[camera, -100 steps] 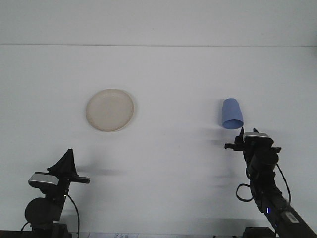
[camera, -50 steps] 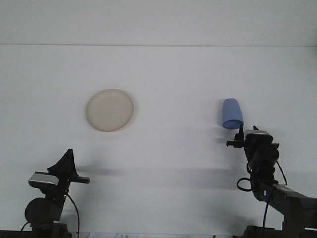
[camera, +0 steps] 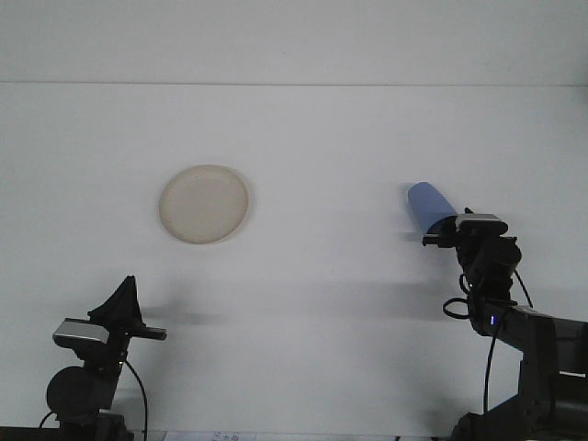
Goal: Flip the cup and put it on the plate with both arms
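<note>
A blue cup (camera: 425, 201) is on the right of the white table, tilted with its closed end up and to the left. Its lower right end is hidden by my right gripper (camera: 444, 230), which is shut on the cup at its rim. A cream round plate (camera: 204, 204) lies flat on the left of the table, with nothing on it. My left gripper (camera: 127, 284) is low at the front left, well short of the plate. Its fingers meet in a point and hold nothing.
The white table (camera: 312, 276) runs back to a pale wall at an edge near the top of the view. Black cables hang from the right arm (camera: 514, 326) at the front right.
The right arm moved forward and up to the cup's mouth. The cup, lying on its side before, now leans with its closed end up and to the left. The left arm has stayed still.
</note>
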`<control>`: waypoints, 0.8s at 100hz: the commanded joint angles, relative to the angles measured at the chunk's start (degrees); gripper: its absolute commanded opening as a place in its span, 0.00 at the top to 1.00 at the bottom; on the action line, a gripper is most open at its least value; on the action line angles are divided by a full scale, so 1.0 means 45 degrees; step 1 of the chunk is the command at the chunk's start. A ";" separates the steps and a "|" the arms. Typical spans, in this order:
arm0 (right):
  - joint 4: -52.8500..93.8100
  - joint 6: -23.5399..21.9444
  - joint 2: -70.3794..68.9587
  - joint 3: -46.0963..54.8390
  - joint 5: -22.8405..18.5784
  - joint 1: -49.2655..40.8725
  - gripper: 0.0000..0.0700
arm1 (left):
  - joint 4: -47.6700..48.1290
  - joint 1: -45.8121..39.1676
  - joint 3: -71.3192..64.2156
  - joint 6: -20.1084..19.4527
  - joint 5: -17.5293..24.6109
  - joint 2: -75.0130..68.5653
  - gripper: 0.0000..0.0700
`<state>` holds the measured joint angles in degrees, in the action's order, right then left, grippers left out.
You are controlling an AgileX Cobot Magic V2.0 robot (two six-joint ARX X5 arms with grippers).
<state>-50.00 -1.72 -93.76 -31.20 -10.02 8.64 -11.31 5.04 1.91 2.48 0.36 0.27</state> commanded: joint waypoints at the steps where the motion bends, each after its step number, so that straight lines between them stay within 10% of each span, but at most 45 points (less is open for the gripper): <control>1: -0.0131 0.0092 -0.0204 -0.0228 -0.0253 0.0010 1.00 | -0.0165 0.0000 -0.0243 0.0034 0.0034 -0.0010 0.98; 40: 0.3983 0.0437 0.3283 -0.0447 -0.1336 -0.1277 1.00 | -0.0170 0.0000 -0.0243 0.0029 0.0039 -0.0010 0.98; 80: 2.0400 0.1209 0.6460 -0.8344 -0.0568 -0.5382 1.00 | -0.0165 0.0000 -0.0243 0.0034 0.0039 -0.0010 0.98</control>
<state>26.17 2.07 -62.41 -61.08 -13.19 -13.39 -11.31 5.04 1.91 2.48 0.38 0.27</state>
